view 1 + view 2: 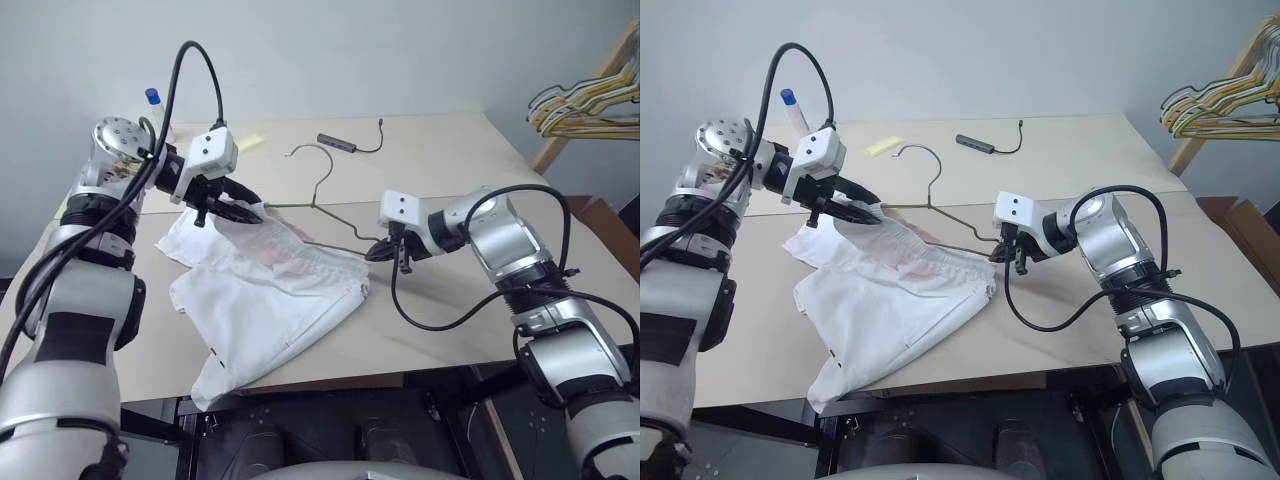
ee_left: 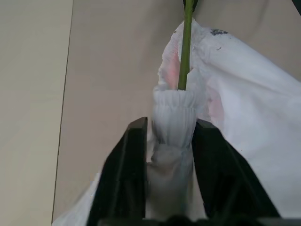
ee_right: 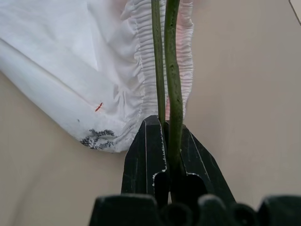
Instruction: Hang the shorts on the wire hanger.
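White cloth shorts (image 1: 265,290): left gripper (image 1: 238,209) is closing on their waistband where the thin olive wire hanger (image 1: 325,190) enters; right gripper (image 1: 385,250) pinches its far corner.

Bare lab-like room, plain table (image 1: 440,330), grey wall (image 1: 350,50), spare hangers (image 1: 585,110)

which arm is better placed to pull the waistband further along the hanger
Probably the left. Its gripper is already closing on the shorts' gathered waistband, right where the wire hanger enters the cloth. The right gripper is shut on the hanger's far corner, so it is busy steadying it.
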Controlling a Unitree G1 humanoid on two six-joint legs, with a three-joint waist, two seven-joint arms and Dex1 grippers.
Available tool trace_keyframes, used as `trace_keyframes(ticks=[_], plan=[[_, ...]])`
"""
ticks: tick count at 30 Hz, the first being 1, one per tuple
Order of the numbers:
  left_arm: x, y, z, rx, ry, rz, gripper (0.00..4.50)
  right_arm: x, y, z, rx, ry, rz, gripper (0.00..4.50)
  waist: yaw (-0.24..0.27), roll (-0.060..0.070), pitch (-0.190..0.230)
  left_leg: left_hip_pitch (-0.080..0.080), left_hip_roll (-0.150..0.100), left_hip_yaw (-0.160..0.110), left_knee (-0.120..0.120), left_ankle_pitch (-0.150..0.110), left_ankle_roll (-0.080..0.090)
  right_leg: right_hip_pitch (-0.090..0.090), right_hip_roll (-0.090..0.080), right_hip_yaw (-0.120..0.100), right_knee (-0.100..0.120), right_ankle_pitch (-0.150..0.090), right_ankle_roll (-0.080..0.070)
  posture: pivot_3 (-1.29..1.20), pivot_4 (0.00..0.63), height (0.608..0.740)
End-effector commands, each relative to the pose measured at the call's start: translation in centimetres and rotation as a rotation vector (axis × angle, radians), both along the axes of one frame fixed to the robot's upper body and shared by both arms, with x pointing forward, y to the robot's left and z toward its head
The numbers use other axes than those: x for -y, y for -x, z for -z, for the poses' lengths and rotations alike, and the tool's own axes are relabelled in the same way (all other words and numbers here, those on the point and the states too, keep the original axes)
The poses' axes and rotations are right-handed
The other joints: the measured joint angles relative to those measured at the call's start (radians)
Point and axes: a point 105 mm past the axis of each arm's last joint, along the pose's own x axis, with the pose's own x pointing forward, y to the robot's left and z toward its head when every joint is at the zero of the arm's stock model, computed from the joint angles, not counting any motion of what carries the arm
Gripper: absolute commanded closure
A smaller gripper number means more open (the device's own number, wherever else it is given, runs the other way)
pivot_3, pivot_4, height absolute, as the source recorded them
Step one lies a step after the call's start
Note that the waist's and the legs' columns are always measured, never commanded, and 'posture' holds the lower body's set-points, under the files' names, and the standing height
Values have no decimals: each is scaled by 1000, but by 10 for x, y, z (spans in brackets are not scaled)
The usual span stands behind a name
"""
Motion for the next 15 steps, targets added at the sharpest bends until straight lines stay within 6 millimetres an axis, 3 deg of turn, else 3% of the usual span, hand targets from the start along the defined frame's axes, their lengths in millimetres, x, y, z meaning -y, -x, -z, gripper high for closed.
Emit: trace_keyframes(ticks=[1, 2, 9, 15], plan=[[1, -3, -15, 53, 2, 8, 4222, -8, 0, -20, 91, -30, -47, 4500, -1, 0, 0, 0, 0, 0, 0, 0, 0, 0, 0, 0, 0, 0, 0, 18, 0, 740], [0, -3, -15, 53, -2, 8, 4478, -8, 1, -20, 98, -37, -53, 4500, -1, 0, 0, 0, 0, 0, 0, 0, 0, 0, 0, 0, 0, 0, 0, 18, 0, 740], [1, -7, -15, 118, -20, 0, 4478, -13, -3, -27, 237, -80, -78, 4500, -2, 0, 0, 0, 0, 0, 0, 0, 0, 0, 0, 0, 0, 0, 0, 16, 0, 740], [-5, -12, -21, 174, -29, -35, 4500, -2, -10, -26, 250, -76, -10, 2654, -4, 0, 0, 0, 0, 0, 0, 0, 0, 0, 0, 0, 0, 0, 0, 6, 0, 740]])
